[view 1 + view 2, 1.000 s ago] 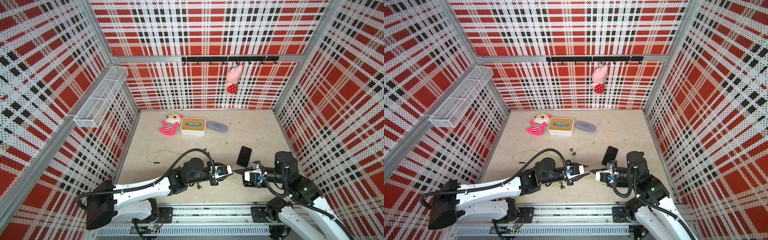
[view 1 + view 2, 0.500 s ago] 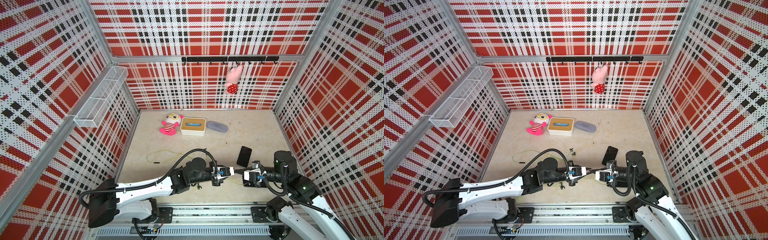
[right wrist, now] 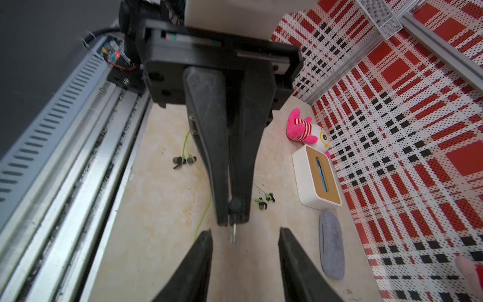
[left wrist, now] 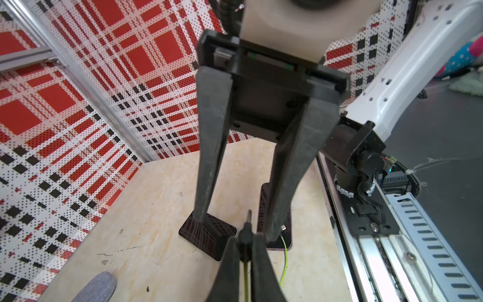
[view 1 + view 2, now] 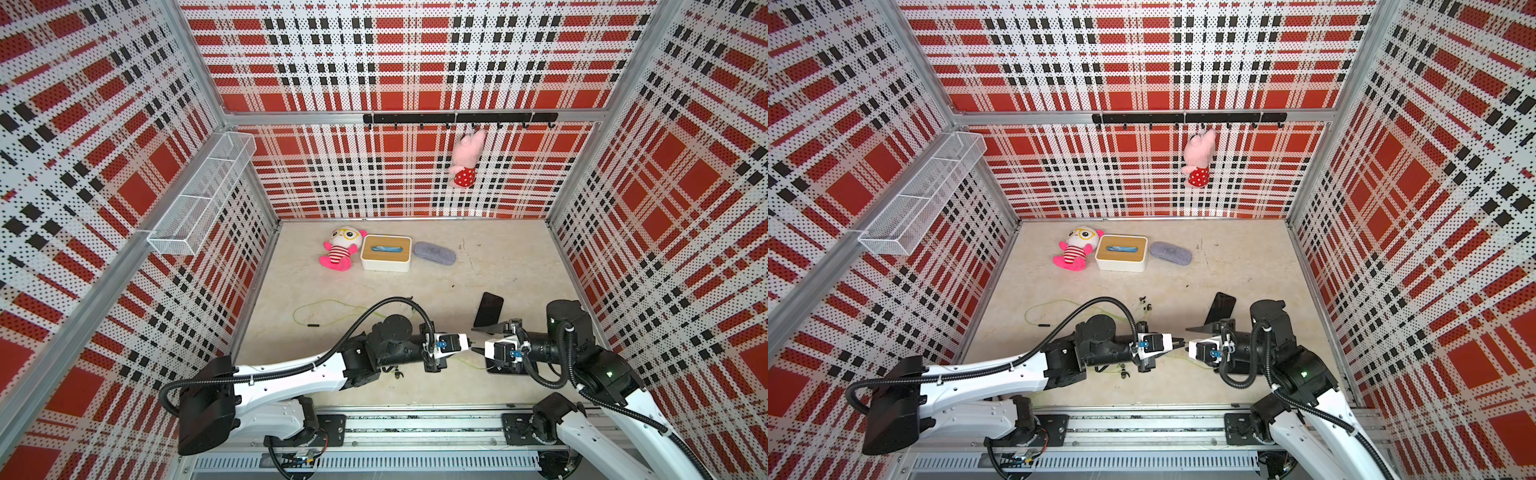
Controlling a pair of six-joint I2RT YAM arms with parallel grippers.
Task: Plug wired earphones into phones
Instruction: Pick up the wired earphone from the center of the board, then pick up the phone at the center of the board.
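Right wrist view showed the small black plug (image 3: 236, 205), a rounded rubbery knob with a slim bright metal pin, pinched between the pressed-together matte black fingers of the left gripper (image 4: 245, 243). Its long axis ran in line with those fingers, the pin pointing straight at the right gripper (image 3: 245, 232), whose tapered jaws stood spread on either side of the pin's tip. A thin yellow-green cable (image 4: 245, 277) trailed back from the plug, above the beige marbled table (image 5: 415, 282), near two flat glossy black phones (image 4: 209, 235).
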